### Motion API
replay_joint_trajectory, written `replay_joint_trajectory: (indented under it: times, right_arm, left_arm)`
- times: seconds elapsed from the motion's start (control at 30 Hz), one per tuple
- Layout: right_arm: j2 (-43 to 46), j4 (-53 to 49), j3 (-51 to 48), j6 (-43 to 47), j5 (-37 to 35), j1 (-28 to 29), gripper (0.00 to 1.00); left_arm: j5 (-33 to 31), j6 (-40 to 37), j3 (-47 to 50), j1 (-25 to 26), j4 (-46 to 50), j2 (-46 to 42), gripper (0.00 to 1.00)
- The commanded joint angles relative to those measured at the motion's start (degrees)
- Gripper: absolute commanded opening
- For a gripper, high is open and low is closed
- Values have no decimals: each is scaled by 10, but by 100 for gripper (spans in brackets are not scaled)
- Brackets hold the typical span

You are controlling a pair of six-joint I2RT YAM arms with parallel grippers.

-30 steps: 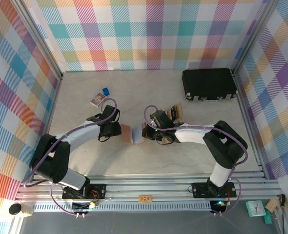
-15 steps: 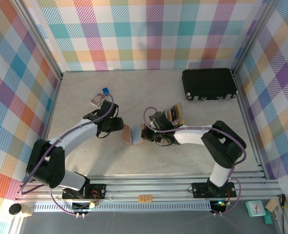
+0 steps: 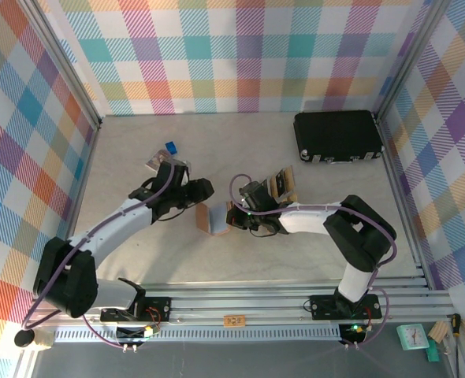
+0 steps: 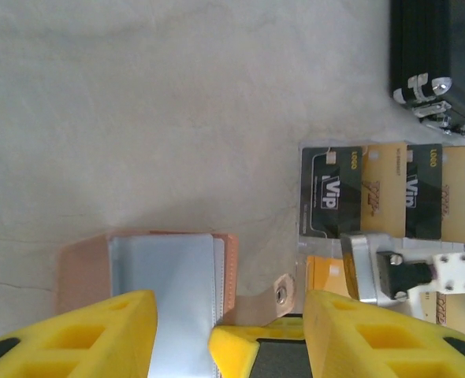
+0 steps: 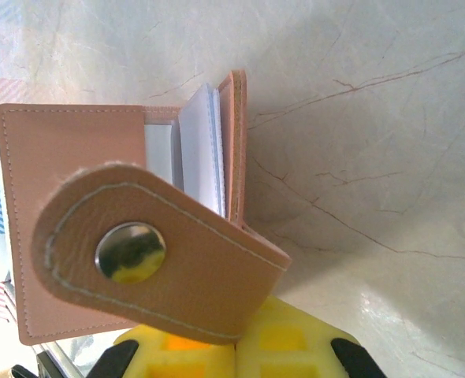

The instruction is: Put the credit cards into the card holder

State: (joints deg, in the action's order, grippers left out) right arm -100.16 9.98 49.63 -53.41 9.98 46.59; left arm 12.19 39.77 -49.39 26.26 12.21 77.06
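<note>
The tan card holder (image 3: 211, 218) stands open on the table, its grey sleeves (image 4: 169, 276) facing up. My right gripper (image 5: 252, 346) is shut on its leather flap just behind the snap tab (image 5: 130, 252); this gripper (image 3: 234, 214) sits at the holder's right edge. My left gripper (image 3: 203, 191) hovers open just behind the holder. Its yellow fingers (image 4: 98, 335) stand apart with nothing gripped, one over the grey sleeves. The credit cards (image 3: 284, 185), dark and gold, lie fanned in a row (image 4: 390, 193) to the right.
A large black case (image 3: 337, 135) lies at the back right. A small printed box (image 3: 160, 161) and a tiny blue object (image 3: 170, 146) lie at the back left, near the left arm's wrist. Metal frame rails border the table.
My left gripper has opened, let go of the holder's cover, and moved back and to the right. The holder now shows more of its grey inside. The right gripper has kept its grip.
</note>
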Motion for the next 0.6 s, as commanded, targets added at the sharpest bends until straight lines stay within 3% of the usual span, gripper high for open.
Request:
replay_joint_trajectory:
  times: [0.0,0.57]
  right_arm:
    - [-15,10,13,-9,-1,5,0]
    - [-43,21,-5,-19,-4,4,0]
  left_arm:
    - [36,35,35,7,-68,28,51]
    - [-57,-51,129,6,-91,76,35]
